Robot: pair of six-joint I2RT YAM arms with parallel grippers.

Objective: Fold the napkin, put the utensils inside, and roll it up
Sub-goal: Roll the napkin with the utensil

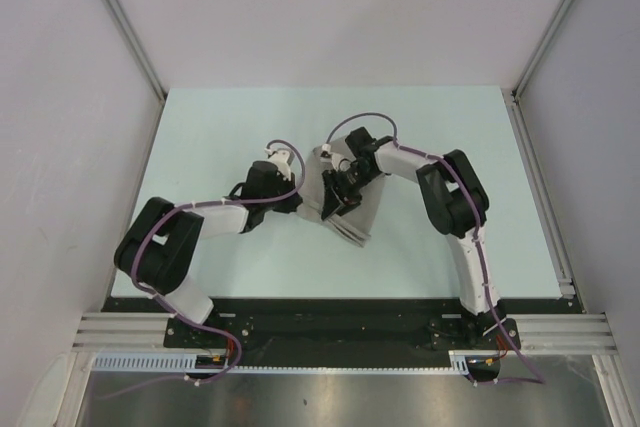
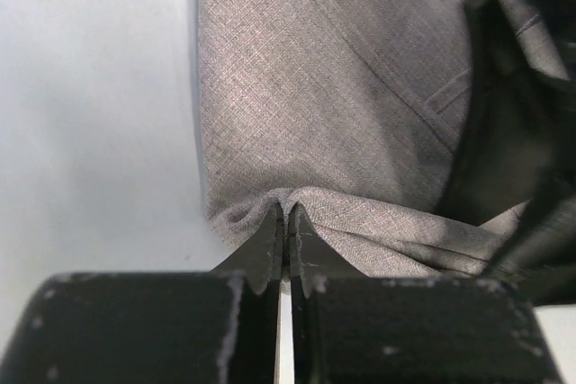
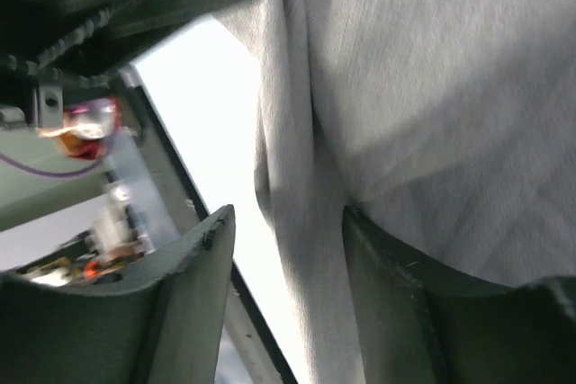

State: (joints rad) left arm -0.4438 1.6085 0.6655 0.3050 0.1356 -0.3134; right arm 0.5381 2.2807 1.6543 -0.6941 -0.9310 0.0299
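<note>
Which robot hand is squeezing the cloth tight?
The left hand: its fingers are shut together, pinching the grey napkin by its edge. The right hand has its fingers apart, with a loose fold of cloth between them.

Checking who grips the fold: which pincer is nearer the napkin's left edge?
Left. The left pincer is shut on the napkin at that edge; the right pincer, open, straddles cloth farther right.

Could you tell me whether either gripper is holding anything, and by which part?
The left gripper pinches the napkin by its bunched edge; the right gripper straddles a fold, jaws apart.
</note>
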